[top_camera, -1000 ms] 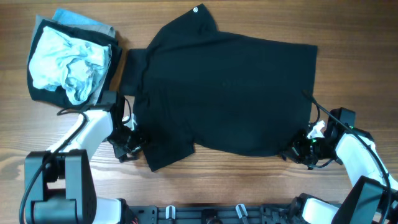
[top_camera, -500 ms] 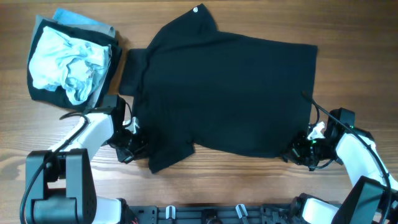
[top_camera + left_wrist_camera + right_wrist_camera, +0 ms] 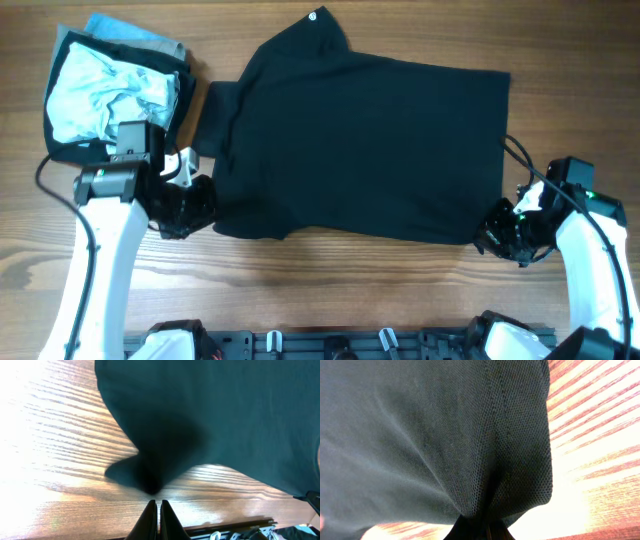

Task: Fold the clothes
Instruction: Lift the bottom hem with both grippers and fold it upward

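The black T-shirt [image 3: 370,140] lies spread across the middle of the wooden table [image 3: 400,290], a small white mark [image 3: 315,16] at its far edge. My left gripper [image 3: 203,214] is shut at the shirt's near left corner, which has come up off the table with it. In the left wrist view the shut fingers [image 3: 160,503] point at dark fabric [image 3: 240,410] that narrows toward their tips. My right gripper [image 3: 492,236] is shut on the near right corner. In the right wrist view the knit cloth [image 3: 445,425] gathers into the jaws of the gripper [image 3: 487,529].
A pile of other clothes [image 3: 110,95] sits at the far left: crumpled pale blue on top of black and grey-blue pieces. A metal rail [image 3: 330,345] runs along the table's near edge. Cables hang off both arms.
The left gripper closed at the shirt's near left corner and rose toward the far left; the corner flap that lay toward the front is gone from there. The right gripper rose and shifted slightly right.
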Robot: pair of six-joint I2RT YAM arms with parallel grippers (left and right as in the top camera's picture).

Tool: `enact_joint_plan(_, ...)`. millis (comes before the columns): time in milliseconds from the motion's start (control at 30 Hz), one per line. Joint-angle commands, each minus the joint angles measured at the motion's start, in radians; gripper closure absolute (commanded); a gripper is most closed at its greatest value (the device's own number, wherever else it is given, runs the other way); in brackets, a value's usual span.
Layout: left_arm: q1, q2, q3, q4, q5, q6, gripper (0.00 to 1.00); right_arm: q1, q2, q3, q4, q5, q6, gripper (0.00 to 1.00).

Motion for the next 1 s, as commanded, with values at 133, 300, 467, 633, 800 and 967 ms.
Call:
enact_joint_plan(133,0.006,-0.02,0.009,0.14,-0.024,-0.026,0.96,0.005,-0.019,0.016,0.172,-0.137,-0.05,0.96)
enact_joint_plan(300,0.003,-0.015,0.009,0.28,-0.024,-0.05,0.96,0.005,-0.019,0.016,0.254,-0.137,0.026,0.96)
enact_joint_plan(467,-0.022,0.014,-0.021,0.067,-0.041,-0.05,0.45,0.005,-0.019,0.016,0.217,-0.137,0.016,0.96)
enact_joint_plan(633,-0.055,0.049,-0.169,0.089,-0.042,-0.05,0.4,0.005,-0.019,0.016,0.218,-0.136,0.016,0.96)
enact_joint_plan(800,-0.091,0.08,-0.31,0.321,-0.001,-0.05,0.42,0.005,-0.019,0.016,0.22,-0.136,0.016,0.96)
enact_joint_plan(967,-0.128,0.134,-0.376,0.426,0.002,-0.05,0.45,0.005,-0.019,0.016,0.216,-0.137,0.014,0.96)
